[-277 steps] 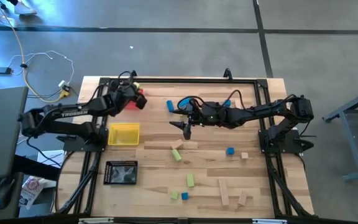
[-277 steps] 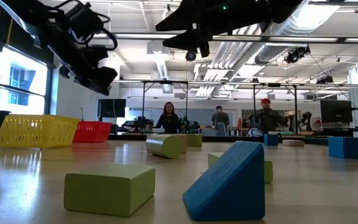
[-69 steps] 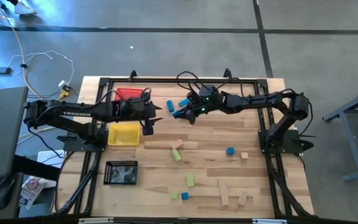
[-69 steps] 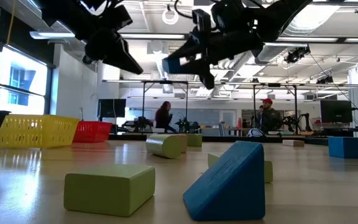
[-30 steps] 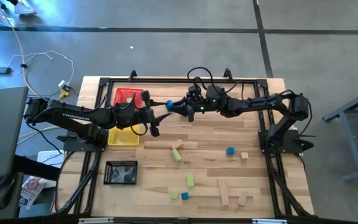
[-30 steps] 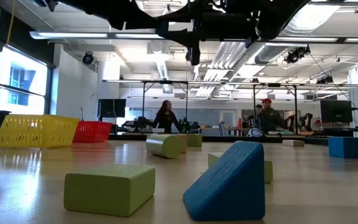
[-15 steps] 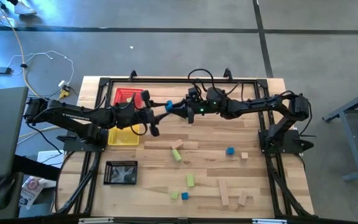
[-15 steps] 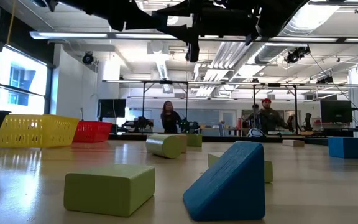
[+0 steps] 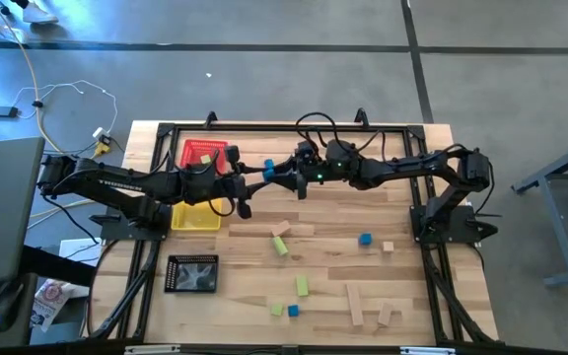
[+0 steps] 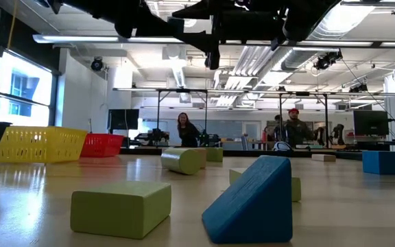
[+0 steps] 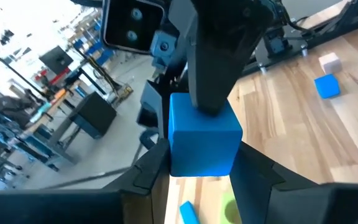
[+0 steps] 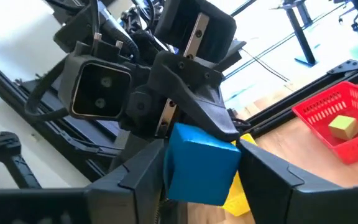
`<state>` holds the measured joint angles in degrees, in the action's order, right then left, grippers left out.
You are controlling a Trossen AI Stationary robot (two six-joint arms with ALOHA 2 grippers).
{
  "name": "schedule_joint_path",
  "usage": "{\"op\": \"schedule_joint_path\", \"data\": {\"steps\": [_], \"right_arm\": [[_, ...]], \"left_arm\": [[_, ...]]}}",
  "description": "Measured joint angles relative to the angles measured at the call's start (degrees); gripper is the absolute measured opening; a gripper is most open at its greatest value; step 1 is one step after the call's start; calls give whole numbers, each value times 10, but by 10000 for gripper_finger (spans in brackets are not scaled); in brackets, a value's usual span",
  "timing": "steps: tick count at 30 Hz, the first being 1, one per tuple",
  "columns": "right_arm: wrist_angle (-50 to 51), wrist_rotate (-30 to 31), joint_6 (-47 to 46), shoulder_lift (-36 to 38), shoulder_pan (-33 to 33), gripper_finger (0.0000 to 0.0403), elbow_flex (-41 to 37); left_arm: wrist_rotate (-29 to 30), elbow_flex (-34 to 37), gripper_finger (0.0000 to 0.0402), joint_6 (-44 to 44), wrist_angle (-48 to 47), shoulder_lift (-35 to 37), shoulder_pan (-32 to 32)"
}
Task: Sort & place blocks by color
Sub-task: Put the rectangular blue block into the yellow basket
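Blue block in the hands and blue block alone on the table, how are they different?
The held blue block is up in the air; the loose blue block rests on the table. The right hand grips the held blue block, and so does the left hand; nothing touches the loose blue block. Both are blue cubes.

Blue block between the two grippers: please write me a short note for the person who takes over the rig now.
Left gripper and right gripper: both appear shut on the blue block, held in the air over the far middle of the table, mid-handover.
Done: one yellowish block lies in the red tray.
The yellow tray and the black tray sit at the table's left side; no blocks can be seen in them.
Left: loose on the table are green blocks, blue blocks and tan pieces.
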<state>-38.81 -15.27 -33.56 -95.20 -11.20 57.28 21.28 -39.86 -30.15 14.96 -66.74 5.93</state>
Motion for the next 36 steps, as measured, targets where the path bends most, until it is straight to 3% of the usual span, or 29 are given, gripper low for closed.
{"op": "schedule_joint_path", "data": {"steps": [8,17,25,33,36], "right_arm": [[23,14,2,0,-1,227,1],[67,18,2,0,-1,229,1],[100,18,6,0,-1,229,1],[121,18,21,0,-1,229,1],[134,19,27,0,-1,229,1]], "left_arm": [[43,0,115,43,-93,0,-2],[103,0,115,123,-254,2,-37],[145,0,115,247,-400,14,-76],[149,0,115,385,-540,35,-117],[126,0,115,441,-593,38,-128]]}}
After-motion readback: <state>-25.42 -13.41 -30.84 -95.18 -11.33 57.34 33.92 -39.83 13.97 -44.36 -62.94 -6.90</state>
